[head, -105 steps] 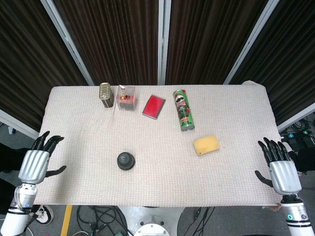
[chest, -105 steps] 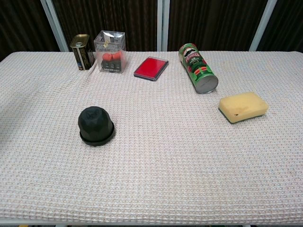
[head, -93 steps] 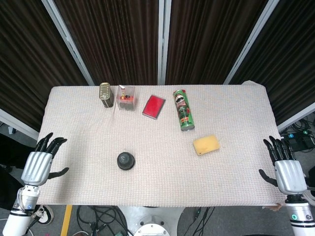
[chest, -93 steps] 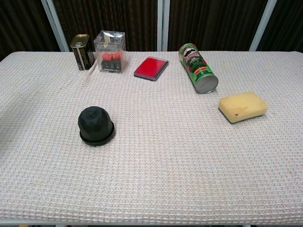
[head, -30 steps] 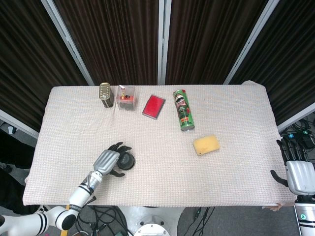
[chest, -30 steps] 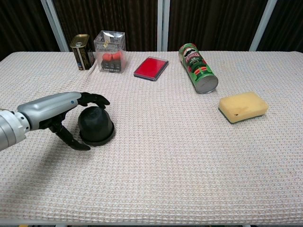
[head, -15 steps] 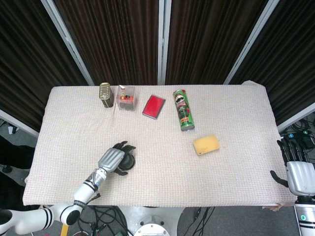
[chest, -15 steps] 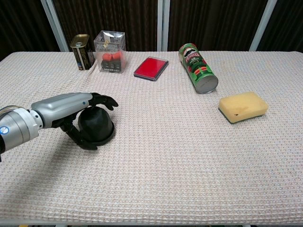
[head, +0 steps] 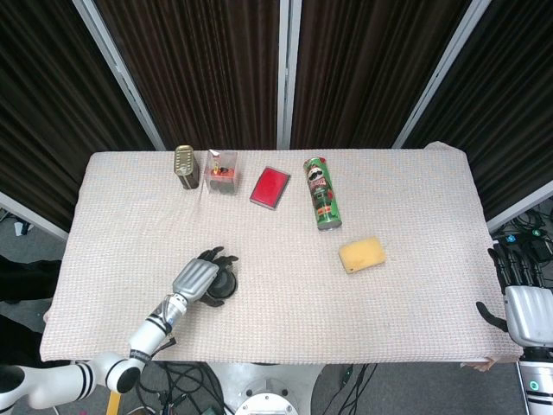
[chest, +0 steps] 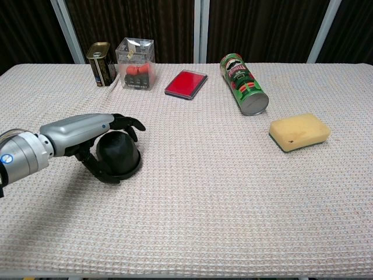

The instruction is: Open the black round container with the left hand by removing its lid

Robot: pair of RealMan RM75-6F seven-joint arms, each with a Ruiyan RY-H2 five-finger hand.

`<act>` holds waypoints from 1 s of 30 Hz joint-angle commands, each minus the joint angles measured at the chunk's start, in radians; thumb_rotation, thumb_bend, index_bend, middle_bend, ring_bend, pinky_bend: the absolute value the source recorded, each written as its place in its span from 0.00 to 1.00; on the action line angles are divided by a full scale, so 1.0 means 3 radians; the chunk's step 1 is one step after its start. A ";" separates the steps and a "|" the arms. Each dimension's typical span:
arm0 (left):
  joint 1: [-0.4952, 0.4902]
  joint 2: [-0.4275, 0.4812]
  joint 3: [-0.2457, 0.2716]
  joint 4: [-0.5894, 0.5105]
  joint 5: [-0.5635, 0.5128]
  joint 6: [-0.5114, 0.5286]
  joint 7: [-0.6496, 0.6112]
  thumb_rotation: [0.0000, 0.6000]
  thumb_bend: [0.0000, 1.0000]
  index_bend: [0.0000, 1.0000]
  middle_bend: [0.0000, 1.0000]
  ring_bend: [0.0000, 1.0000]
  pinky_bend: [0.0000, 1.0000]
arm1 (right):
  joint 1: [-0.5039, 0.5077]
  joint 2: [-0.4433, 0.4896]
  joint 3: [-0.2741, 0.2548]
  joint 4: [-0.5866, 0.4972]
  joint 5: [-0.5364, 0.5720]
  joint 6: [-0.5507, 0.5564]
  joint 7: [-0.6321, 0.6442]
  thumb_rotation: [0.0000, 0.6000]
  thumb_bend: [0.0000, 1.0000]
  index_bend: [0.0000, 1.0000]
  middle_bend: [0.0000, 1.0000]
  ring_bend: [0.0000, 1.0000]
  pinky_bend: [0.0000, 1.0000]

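The black round container sits on the waffle-weave tablecloth, well in front of the gold tin and the clear plastic box and off to the left of the yellow sponge. Its domed lid is still seated on the flared base, so nothing has been opened yet. The left hand is beside the container, dark fingers curved around the far side, thumb low on the near side. They look narrowed around the dome, though I cannot tell whether they actually press on it or hover just off it. By my reckoning the reach is done; closing firmly and lifting or twisting the lid away remain.

The hand covers part of the container's edge in both views, so the seam between lid and base is hard to make out. The right hand shows only in the head view, off the table's right edge beyond the sponge, fingers apart, holding nothing, its wrist cut off by the frame
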 commanded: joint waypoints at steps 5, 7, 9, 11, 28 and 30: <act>0.0001 -0.0012 0.0033 0.0048 0.0053 0.0063 -0.0051 1.00 0.04 0.15 0.25 0.03 0.13 | -0.0004 0.0005 -0.0008 -0.0007 -0.0012 -0.0003 0.0013 1.00 0.11 0.00 0.00 0.00 0.00; 0.0000 -0.0018 0.0032 0.0070 0.0055 0.0073 -0.0060 1.00 0.04 0.15 0.25 0.03 0.13 | -0.0007 0.0004 -0.0006 -0.0001 -0.0010 0.0002 0.0017 1.00 0.11 0.00 0.00 0.00 0.00; -0.0003 -0.0024 0.0036 0.0094 0.0051 0.0075 -0.0057 1.00 0.04 0.15 0.25 0.03 0.13 | -0.0009 0.0001 -0.0007 0.0006 -0.0010 0.0001 0.0024 1.00 0.11 0.00 0.00 0.00 0.00; -0.0008 -0.0029 0.0041 0.0112 0.0039 0.0064 -0.0048 1.00 0.04 0.15 0.25 0.03 0.13 | -0.0007 -0.0002 -0.0007 0.0014 -0.0002 -0.0013 0.0032 1.00 0.11 0.00 0.00 0.00 0.00; -0.0006 0.0009 0.0043 0.0092 0.0028 0.0094 -0.0149 1.00 0.18 0.25 0.34 0.06 0.15 | 0.0003 -0.0057 -0.0024 0.0118 0.0043 -0.0113 0.0132 1.00 0.12 0.00 0.00 0.00 0.00; 0.0007 0.0026 0.0035 0.0066 0.0014 0.0116 -0.0152 1.00 0.20 0.27 0.35 0.07 0.15 | 0.0003 -0.0067 -0.0029 0.0139 0.0045 -0.0124 0.0147 1.00 0.12 0.00 0.00 0.00 0.00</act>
